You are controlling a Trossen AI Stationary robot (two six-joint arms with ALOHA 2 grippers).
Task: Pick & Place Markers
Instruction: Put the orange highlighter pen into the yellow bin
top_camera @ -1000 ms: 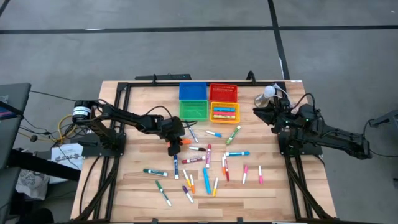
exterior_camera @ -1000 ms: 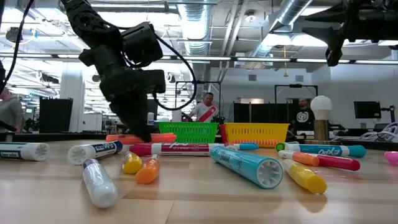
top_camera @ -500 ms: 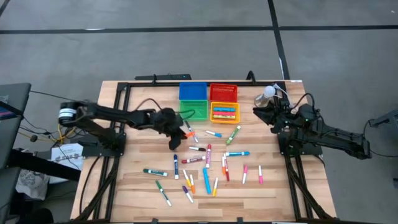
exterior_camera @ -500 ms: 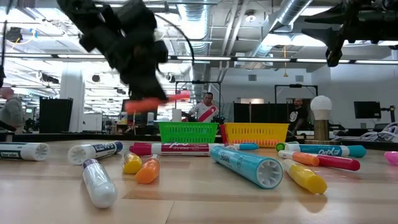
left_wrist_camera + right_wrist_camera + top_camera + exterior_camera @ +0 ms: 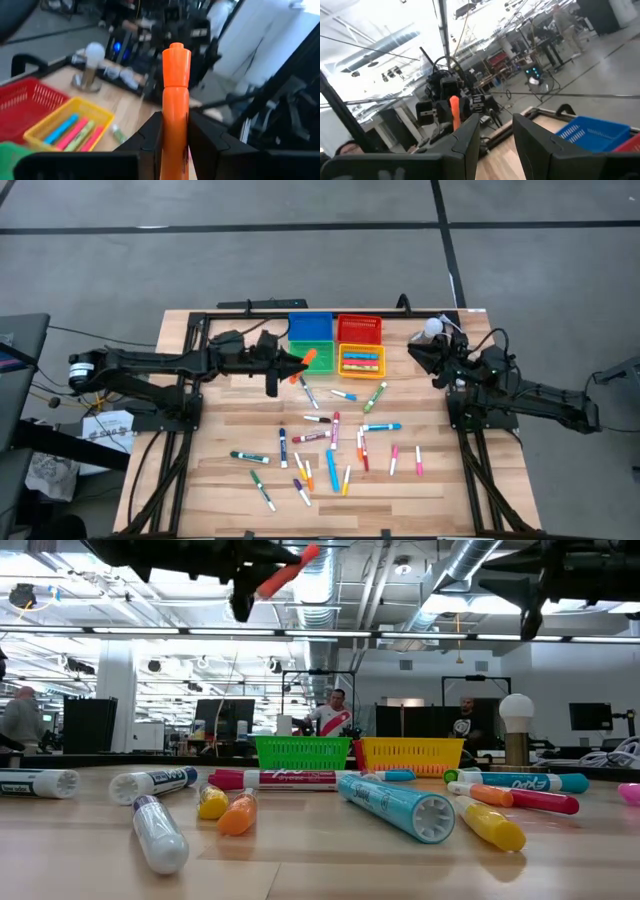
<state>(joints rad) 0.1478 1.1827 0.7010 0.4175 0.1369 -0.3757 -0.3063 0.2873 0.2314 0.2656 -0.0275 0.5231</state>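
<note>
Four bins (image 5: 310, 327) sat at the table's far edge; roughly two dozen markers (image 5: 331, 442) lay scattered nearer. The left gripper (image 5: 296, 363), stretched rightward and raised beside the green bin, pinched one orange marker (image 5: 175, 95). The right gripper (image 5: 496, 131) hung spread at far right. Only the high and left wrist views showed markers inside the yellow bin (image 5: 60, 121).

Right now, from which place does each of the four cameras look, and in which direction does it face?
High view: above the table, facing down at a slant; shows both arms, the left gripper and the right gripper.
Low view: at table-top height, facing across the markers into the room; arms overhead.
Left wrist view: on the left arm, looking past its fingers, shut on the orange marker.
Right wrist view: on the right arm, facing across the table, own fingers open.
All four views show that orange marker.
</note>
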